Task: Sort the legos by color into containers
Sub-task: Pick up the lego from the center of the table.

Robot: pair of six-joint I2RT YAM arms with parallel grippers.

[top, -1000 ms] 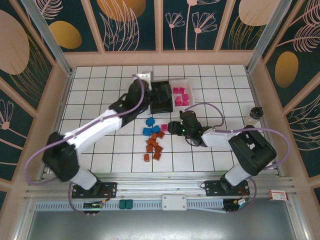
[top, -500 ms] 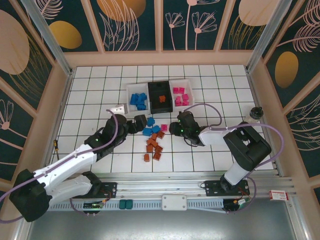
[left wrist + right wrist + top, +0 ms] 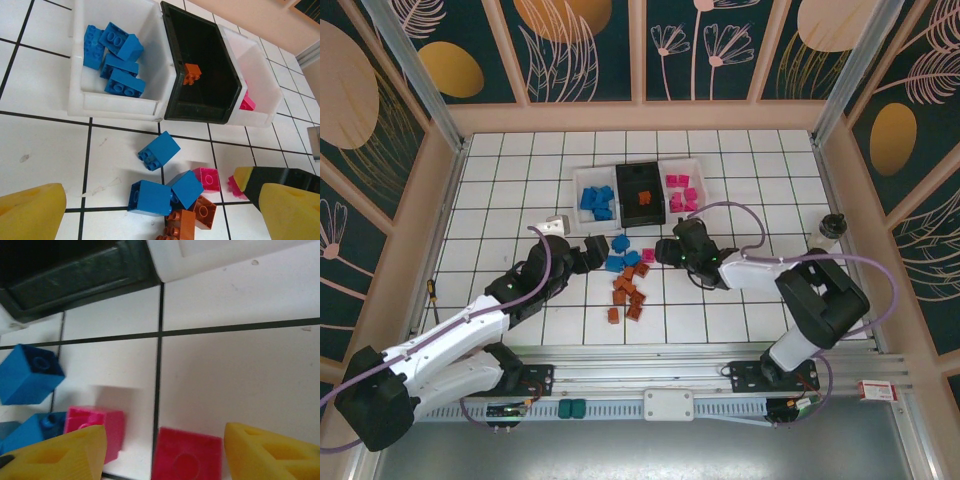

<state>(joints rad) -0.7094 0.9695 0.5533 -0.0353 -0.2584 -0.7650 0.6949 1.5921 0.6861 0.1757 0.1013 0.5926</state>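
Left claw: I have my left claw [image 3: 596, 247] [image 3: 157, 202] high over the tiles at 9 o'clock of the loose pile. Its yellow pads [image 3: 32, 212] are spread wide and hold nothing.
Right claw: my right claw [image 3: 670, 251] [image 3: 165, 452] sits at 3 o'clock of the pile. Its yellow pads [image 3: 60, 455] are parted around a small magenta-pink plastic brick [image 3: 187, 455] that lies flat on the tile. I cannot tell whether either pad touches it.
Containers: three small rectangular open-top bins stand joined in a row at 12 o'clock of the pile. They are a left white plastic bin [image 3: 578, 200] [image 3: 120, 102], a middle black plastic bin [image 3: 630, 213] [image 3: 200, 107] and a right white plastic bin [image 3: 700, 175] [image 3: 252, 117].
Sorted: I count several blue plastic bricks [image 3: 117, 60] in the left bin and one orange-brown plastic brick [image 3: 191, 73] in the black bin. Magenta-pink bricks [image 3: 682, 192] lie in the right bin.
Loose: three blue bricks [image 3: 159, 150] lie on the tiles between my claws. A cluster of orange-brown bricks [image 3: 625, 290] sits at their 6 o'clock. A second magenta-pink brick [image 3: 206, 179] lies just beside the blue ones.
Surface: a white tiled tabletop with dark grout lines [image 3: 500, 200], faintly scuffed near my left claw.
Room: a pale wooden frame [image 3: 640, 115] rings the table, with dark teal panels printed with flowers and gold ovals [image 3: 585, 50] above it. A small dark-capped bottle [image 3: 830, 230] stands at the table's 3 o'clock edge, and an aluminium rail [image 3: 640, 380] runs along 6 o'clock.
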